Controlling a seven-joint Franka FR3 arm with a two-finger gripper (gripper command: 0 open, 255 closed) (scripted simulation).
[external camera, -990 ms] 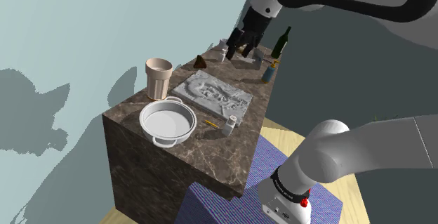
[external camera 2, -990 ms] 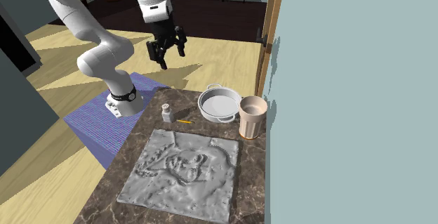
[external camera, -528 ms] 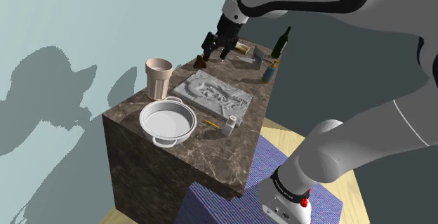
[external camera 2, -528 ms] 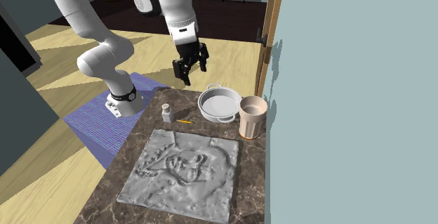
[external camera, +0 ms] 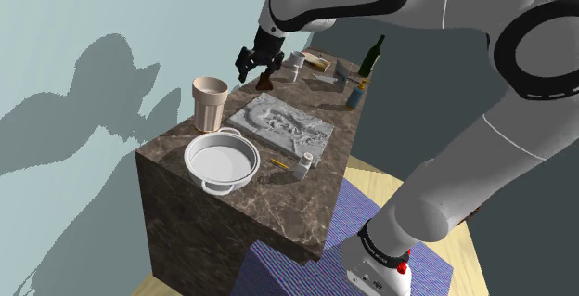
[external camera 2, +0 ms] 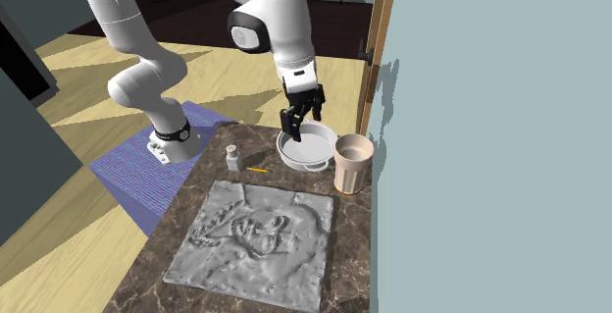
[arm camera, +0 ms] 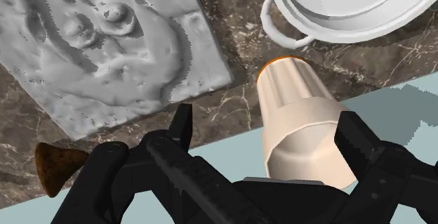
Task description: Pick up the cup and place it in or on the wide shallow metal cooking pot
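Cup (external camera: 210, 103): beige, with faceted sides that widen from a narrow base to an open rim. It stands upright on the dark marbled counter (external camera: 275, 188), at the edge next to the wall. The interior shows no contents.

Pot (external camera: 221, 160): wide, shallow and round, drawn pale grey-white, with one loop handle on each of two opposite sides. It sits level on the same counter with its mouth up. The interior is bare.

Relation: the cup stands just beside the pot and outside its rim. In the wrist view, one pot handle lies near the cup's base.
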